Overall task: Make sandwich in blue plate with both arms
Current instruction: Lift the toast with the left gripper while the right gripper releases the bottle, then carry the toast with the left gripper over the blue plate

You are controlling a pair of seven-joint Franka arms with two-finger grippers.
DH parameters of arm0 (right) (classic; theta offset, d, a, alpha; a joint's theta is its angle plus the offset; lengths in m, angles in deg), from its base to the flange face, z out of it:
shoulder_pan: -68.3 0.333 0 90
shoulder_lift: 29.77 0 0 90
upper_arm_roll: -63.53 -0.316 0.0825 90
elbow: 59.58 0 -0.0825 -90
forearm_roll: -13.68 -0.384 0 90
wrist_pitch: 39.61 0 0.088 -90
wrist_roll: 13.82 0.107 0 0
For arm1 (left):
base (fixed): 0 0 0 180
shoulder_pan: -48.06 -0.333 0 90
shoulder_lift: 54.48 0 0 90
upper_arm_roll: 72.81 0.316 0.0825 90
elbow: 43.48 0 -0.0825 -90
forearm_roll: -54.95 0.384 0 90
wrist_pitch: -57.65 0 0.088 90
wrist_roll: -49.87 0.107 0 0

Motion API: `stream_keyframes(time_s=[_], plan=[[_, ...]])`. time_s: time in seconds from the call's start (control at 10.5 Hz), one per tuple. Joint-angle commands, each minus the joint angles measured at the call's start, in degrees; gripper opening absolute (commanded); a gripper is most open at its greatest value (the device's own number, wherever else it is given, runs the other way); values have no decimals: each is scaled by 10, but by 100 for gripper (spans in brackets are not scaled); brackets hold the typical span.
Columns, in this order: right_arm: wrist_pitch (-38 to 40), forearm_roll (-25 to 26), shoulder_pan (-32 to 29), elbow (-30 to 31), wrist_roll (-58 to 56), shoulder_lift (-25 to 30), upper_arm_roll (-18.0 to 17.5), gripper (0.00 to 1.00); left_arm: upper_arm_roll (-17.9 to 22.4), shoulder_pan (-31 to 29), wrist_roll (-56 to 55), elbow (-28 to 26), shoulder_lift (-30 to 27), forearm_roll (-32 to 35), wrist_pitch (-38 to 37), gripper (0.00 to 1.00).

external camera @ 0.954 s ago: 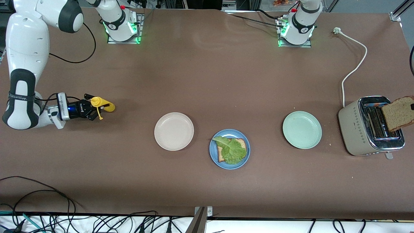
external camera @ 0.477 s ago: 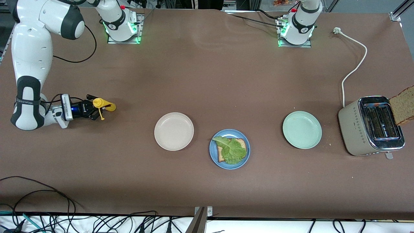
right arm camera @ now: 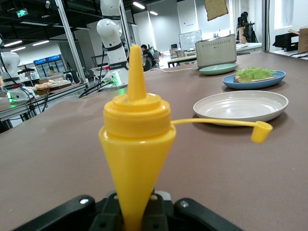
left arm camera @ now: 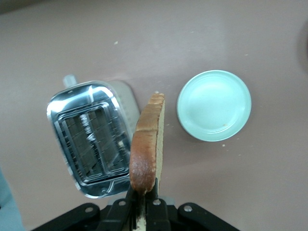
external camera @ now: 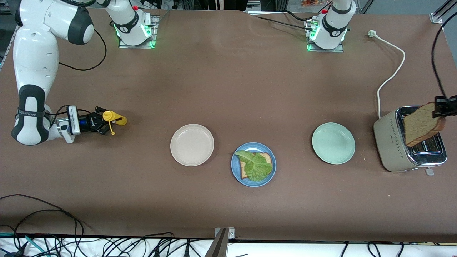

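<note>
While left gripper (external camera: 442, 109) holds bread slice (external camera: 423, 124) over toaster (external camera: 392, 142).

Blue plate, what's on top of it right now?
The blue plate holds one bread slice with a lettuce leaf on it. The leaf covers most of that slice.

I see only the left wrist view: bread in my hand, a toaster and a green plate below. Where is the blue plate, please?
Observer: The blue plate lies between the beige plate and the pale green plate, nearer to the front camera than both.
Operator: Is something on it?
Observer: One bread slice with a lettuce leaf on top.
Operator: What does the right hand do?
Observer: The right hand holds a yellow squeeze bottle, cap open, at its own end of the table.
</note>
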Motion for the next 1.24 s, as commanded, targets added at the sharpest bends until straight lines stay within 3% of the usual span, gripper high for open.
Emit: stream_keyframes(time_s=[0.0, 0.19, 0.48, 0.67, 0.86, 1.15], plan=[[8, 3, -9, -16, 9, -4, -4, 43, 7, 75, -40, 6, 22, 10, -3, 0], [13, 3, -9, -16, 12, -4, -5, 78, 7, 94, -128, -13, 25, -66, -2, 0], [14, 5, -13, -21, 33, -2, 0, 89, 6, 133, -170, -26, 62, -142, 16, 0], [22, 40, -33, -34, 59, -1, 1, 99, 6, 148, -201, -35, 81, -210, 68, 0], [25, 66, -55, -53, 66, 0, 1, 100, 6, 163, -205, -32, 125, -269, 80, 0], [48, 119, -85, -119, 143, 5, 8, 100, 6, 188, -222, -19, 197, -379, 160, 0]])
